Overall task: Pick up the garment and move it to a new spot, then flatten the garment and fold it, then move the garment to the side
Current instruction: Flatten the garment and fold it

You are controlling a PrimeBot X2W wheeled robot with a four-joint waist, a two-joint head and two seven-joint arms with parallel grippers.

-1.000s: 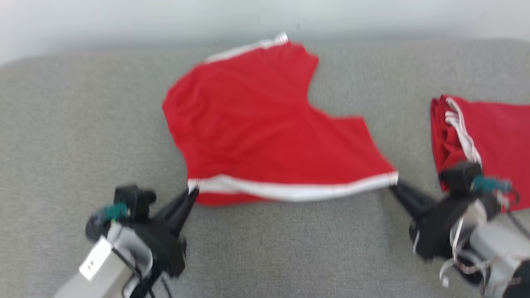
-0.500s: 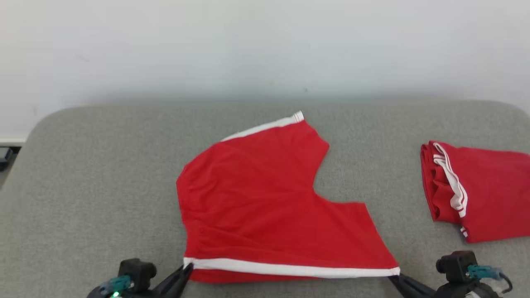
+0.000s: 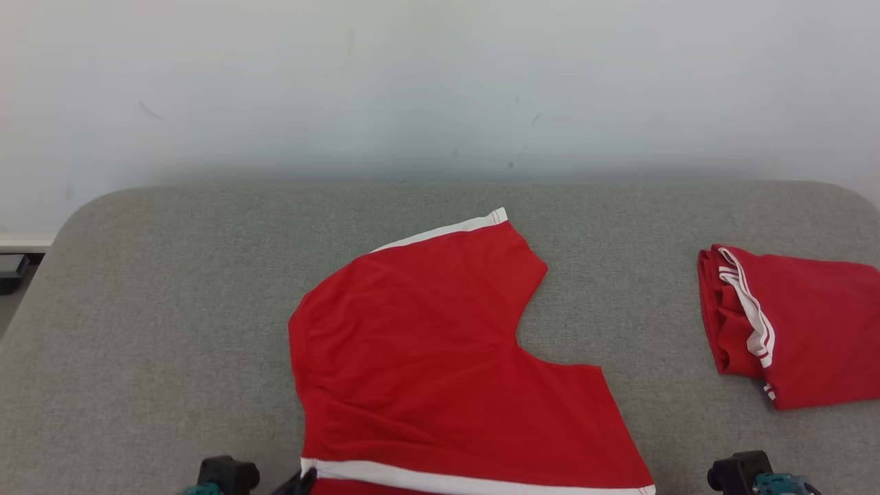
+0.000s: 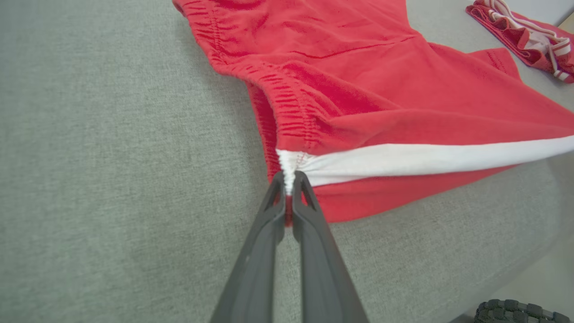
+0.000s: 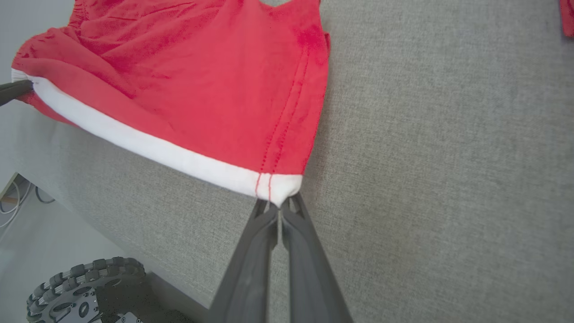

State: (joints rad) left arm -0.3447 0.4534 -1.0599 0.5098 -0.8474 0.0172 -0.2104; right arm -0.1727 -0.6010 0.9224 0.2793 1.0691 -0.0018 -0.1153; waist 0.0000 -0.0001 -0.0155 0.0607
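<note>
Jaws gripping garment (image 4: 358, 89) corners, table (image 4: 112, 157) edge near

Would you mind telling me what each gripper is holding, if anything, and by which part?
Both hold the red shorts by the white stripe: the left gripper pinches its waistband end, the right gripper its leg-hem end.

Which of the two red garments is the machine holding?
The spread-out red shorts with the white stripe, pinched at both near corners; the folded red garment lies apart, untouched.
</note>
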